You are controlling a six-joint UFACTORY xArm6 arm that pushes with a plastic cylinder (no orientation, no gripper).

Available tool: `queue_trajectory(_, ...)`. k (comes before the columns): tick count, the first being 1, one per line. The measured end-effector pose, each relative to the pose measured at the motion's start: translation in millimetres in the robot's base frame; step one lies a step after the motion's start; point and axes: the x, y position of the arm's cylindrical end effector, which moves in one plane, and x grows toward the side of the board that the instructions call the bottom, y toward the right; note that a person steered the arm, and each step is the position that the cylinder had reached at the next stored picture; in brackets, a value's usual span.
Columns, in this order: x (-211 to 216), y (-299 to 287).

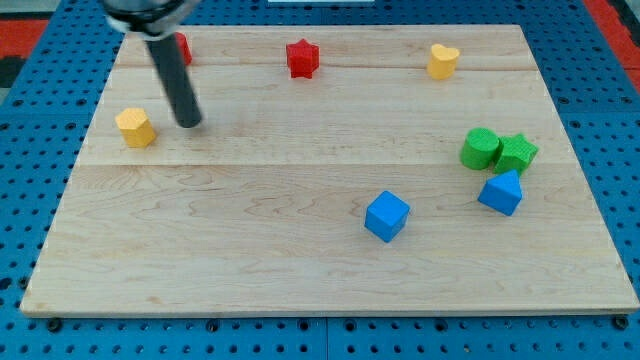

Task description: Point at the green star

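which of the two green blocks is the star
The green star is the one nearer the view's right, touching the rounder green block and sitting just above the blue block. My tip is far off.

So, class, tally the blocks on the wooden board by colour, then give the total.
Red: 2, a star and one partly hidden behind the rod
Yellow: 2
Green: 2
Blue: 2
Total: 8

pale wooden board: smooth, visible grain | blue perforated base: matt | dark rod: slight sheen | green star block: matt
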Motion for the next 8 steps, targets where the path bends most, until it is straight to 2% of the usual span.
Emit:
queue_trajectory(3,-1,159)
queue_trajectory(6,-20,360)
queue_trajectory(7,4,390)
queue_trajectory(8,34,380)
